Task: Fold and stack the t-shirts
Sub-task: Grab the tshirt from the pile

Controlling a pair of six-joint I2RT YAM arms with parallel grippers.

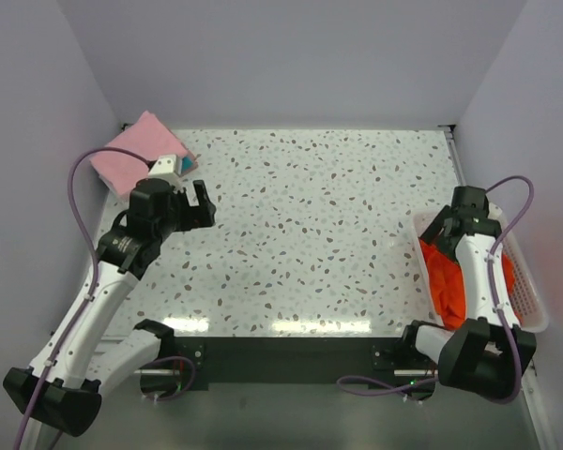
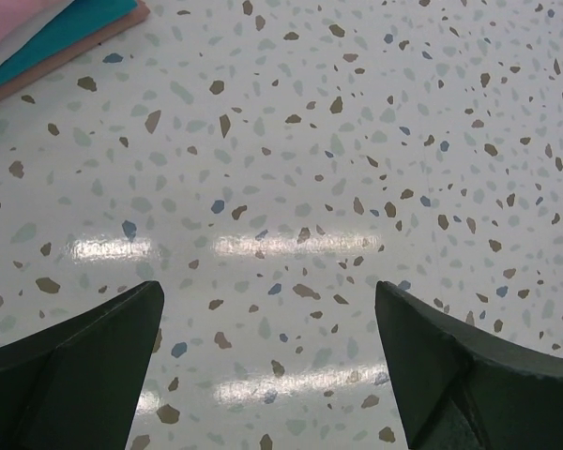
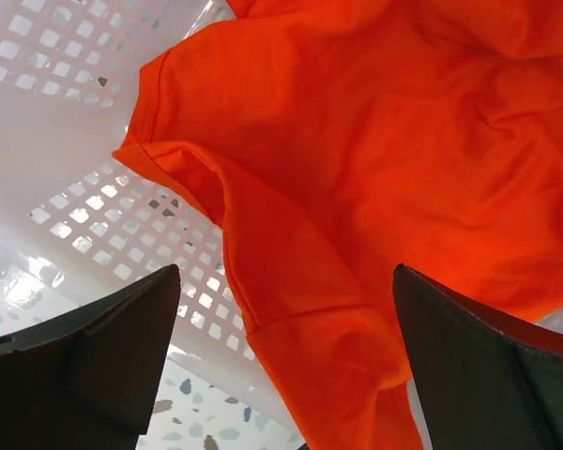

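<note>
A folded pink t-shirt (image 1: 136,150) lies at the table's far left corner, on top of a folded teal one (image 2: 56,33). My left gripper (image 1: 183,185) hangs open just right of this stack, over bare table, nothing between its fingers (image 2: 267,319). A bright orange-red t-shirt (image 3: 375,169) lies crumpled in the white mesh basket (image 1: 527,281) at the right, one sleeve draped over the basket's rim. My right gripper (image 1: 458,228) hovers open above that sleeve, its fingers either side of the cloth (image 3: 286,309) and apart from it.
The basket's perforated wall (image 3: 56,141) stands left of the orange cloth. Speckled tabletop (image 1: 310,234) stretches between both arms. Grey walls close in the left, far and right sides.
</note>
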